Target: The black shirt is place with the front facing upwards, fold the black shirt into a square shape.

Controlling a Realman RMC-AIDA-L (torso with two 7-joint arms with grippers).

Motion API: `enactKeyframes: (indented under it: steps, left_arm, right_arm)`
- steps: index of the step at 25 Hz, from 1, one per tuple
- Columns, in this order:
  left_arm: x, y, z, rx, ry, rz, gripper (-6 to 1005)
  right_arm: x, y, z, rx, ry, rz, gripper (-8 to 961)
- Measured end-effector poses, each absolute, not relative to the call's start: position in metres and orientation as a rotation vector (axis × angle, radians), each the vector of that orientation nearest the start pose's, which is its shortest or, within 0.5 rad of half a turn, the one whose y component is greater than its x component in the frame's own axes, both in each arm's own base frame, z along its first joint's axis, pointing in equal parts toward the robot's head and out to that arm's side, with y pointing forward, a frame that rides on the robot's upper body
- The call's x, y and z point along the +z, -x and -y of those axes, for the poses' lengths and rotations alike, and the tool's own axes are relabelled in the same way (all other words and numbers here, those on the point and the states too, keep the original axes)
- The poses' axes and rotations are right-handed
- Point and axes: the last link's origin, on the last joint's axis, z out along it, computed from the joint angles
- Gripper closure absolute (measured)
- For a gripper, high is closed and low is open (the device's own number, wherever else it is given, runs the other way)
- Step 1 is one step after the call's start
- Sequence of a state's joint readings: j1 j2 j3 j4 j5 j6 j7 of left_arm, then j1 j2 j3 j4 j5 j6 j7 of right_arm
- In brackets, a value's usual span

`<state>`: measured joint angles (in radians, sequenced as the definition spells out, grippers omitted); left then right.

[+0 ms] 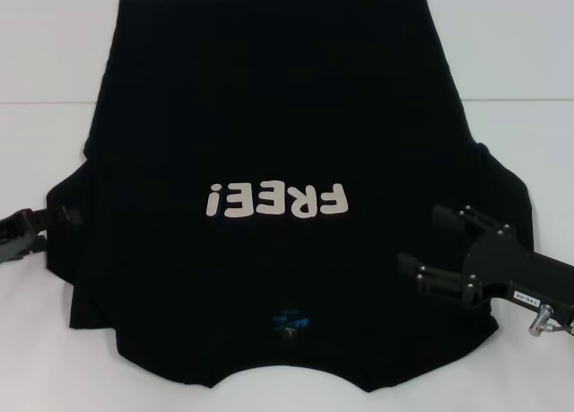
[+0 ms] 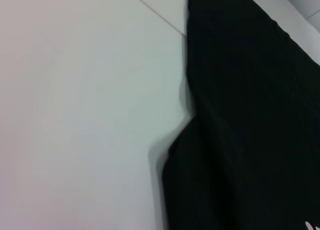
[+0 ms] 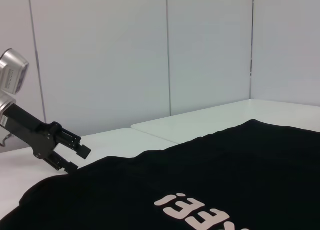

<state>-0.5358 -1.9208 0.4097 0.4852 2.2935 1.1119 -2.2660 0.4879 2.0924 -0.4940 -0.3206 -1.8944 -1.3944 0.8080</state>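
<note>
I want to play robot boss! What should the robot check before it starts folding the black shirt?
1. The black shirt lies front up, FREE! letters showing: ok.
2. Shirt spread flat on the white table: mostly ok; the edge nearest the robot is wavy.
3. Left gripper at the shirt's left sleeve edge, fingers open: ok.
4. Right gripper over the shirt's right side, fingers open: ok.
5. Either gripper already holding cloth: not ok, neither does yet.
6. Right sleeve lying flat: cannot tell, the arm hides part of it.
</note>
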Motion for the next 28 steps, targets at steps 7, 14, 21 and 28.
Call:
enactKeyframes:
  steps: [7,14,21,28]
  left_arm:
    - [0.0592,0.3782,-0.3534,-0.555,1.734,1.847,152]
    - [0.0589,0.3763,-0.3545,-0.559,1.741,1.854,153]
    - [0.0591,0.3762,-0.3546,-0.548,1.749,1.854,153]
    - [0.0584,0.3752,-0.3533,-0.548,1.759,1.862,157]
  right_arm:
    - [-0.0367,-0.2995,-0.3097,0.745,2.448,-0.421,0]
    - [-0.0366,-0.2990,-0.3094,0.750,2.449,-0.420,0]
    - [-0.0366,-0.2989,-0.3093,0.751,2.449,-0.421,0]
    - [-0.0366,-0.2992,-0.3090,0.751,2.449,-0.422,0]
